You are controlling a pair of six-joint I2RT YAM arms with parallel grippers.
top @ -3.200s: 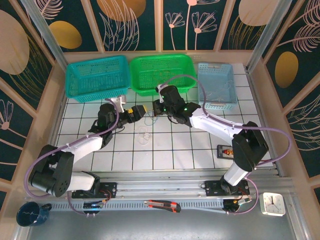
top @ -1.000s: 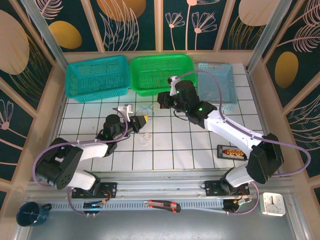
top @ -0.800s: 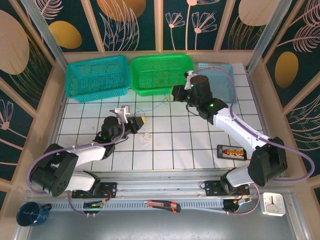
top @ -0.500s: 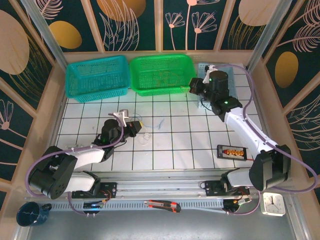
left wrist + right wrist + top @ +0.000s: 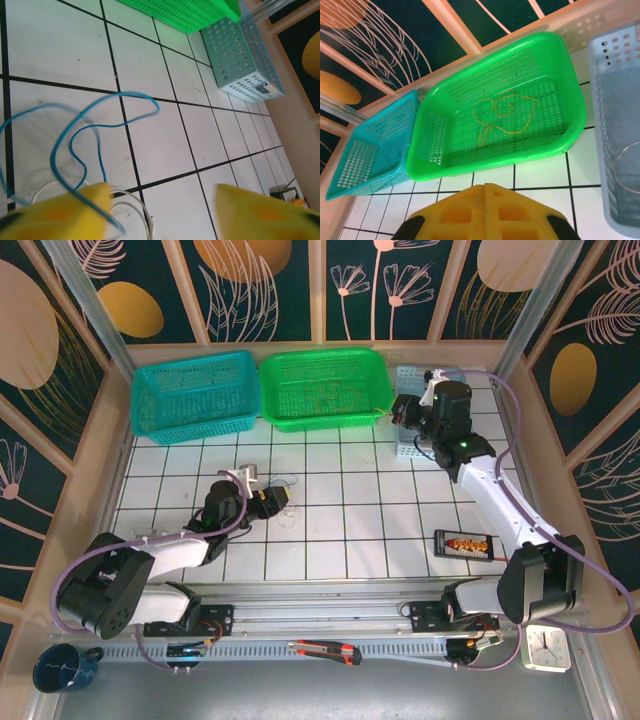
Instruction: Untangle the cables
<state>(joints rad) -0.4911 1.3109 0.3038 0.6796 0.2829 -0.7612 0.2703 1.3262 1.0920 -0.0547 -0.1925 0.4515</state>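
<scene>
Left arm low and bent, left claw parted, right arm stretched far, right claw closed

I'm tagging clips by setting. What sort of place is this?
Probably a robot test cell in a lab: a white gridded tabletop, leaf-patterned panels walling it in, and a teal basket and green basket along the back.

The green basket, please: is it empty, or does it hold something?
Not empty. A thin yellow cable lies looped on the floor of the green basket, seen from the right wrist.
</scene>
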